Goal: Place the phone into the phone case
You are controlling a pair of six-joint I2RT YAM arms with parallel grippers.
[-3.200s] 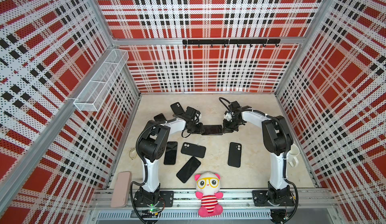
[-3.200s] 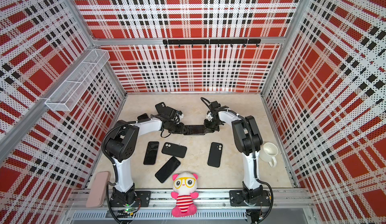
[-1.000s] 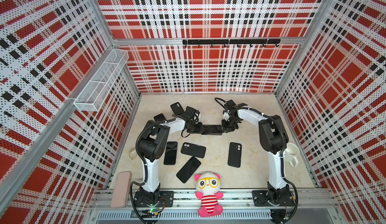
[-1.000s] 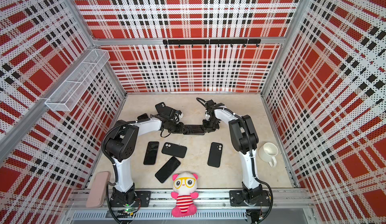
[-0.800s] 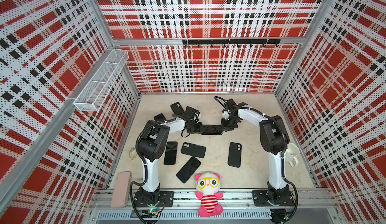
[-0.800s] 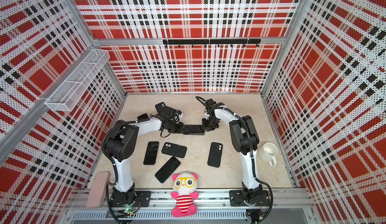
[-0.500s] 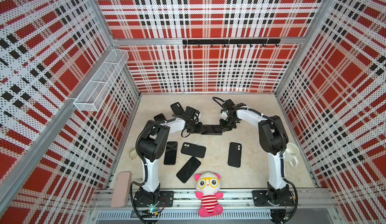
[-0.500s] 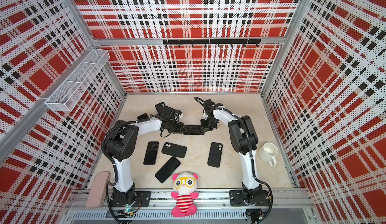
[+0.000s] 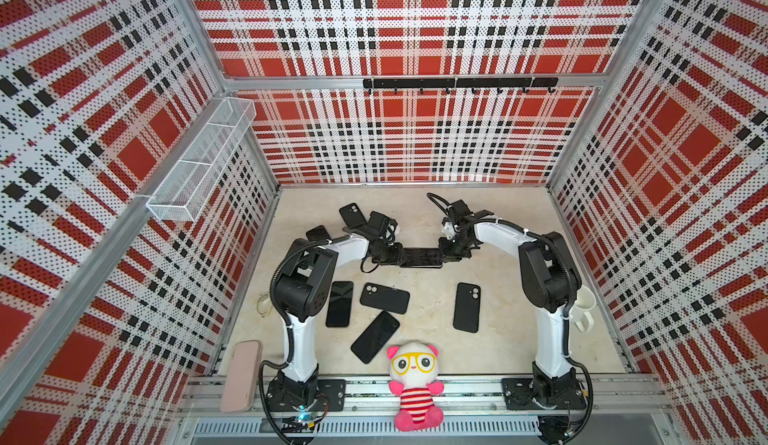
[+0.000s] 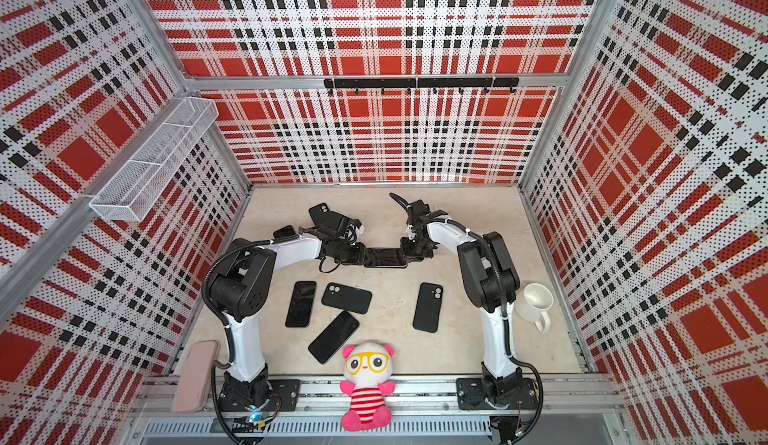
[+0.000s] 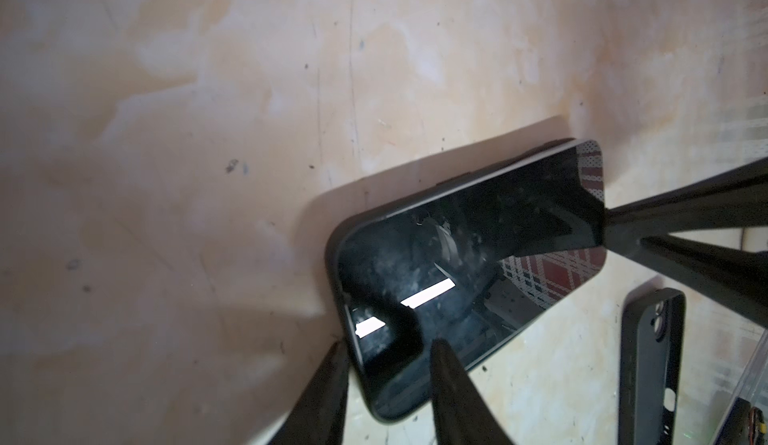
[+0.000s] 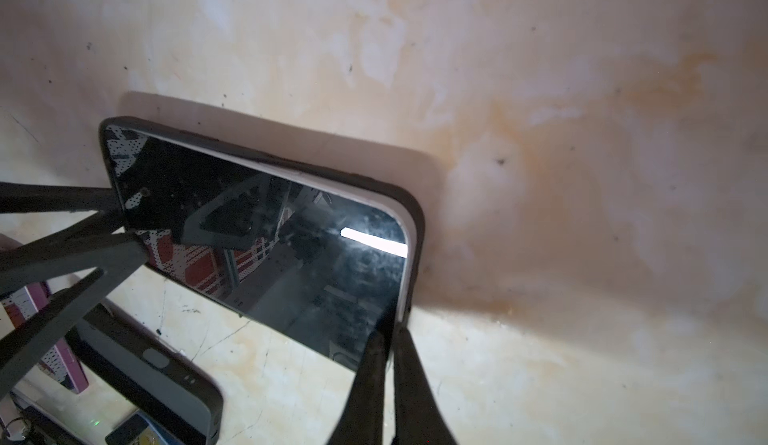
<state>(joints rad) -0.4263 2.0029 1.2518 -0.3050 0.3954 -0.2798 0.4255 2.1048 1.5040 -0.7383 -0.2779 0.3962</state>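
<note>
A black phone (image 9: 419,257) (image 10: 384,257) lies screen up mid-table, sitting partly in a black phone case (image 11: 332,247). Its pale side edge stands above the case rim along one long side (image 12: 291,173). My left gripper (image 9: 397,254) (image 11: 386,364) holds the left end: one finger (image 11: 328,380) is against the case's end rim and the other lies over the screen corner. My right gripper (image 9: 442,254) (image 12: 390,335) is shut, with its tips together at the right end rim. Whether they pinch the rim I cannot tell.
Several more black phones and cases lie nearer the front (image 9: 340,303) (image 9: 384,298) (image 9: 375,337) (image 9: 466,307), and two at the back left (image 9: 353,215). A plush toy (image 9: 415,380) sits on the front rail, a white mug (image 9: 584,308) by the right arm, a pink case (image 9: 241,374) front left.
My right gripper has shifted slightly left against the phone's right end. The left gripper and the phone have stayed where they were.
</note>
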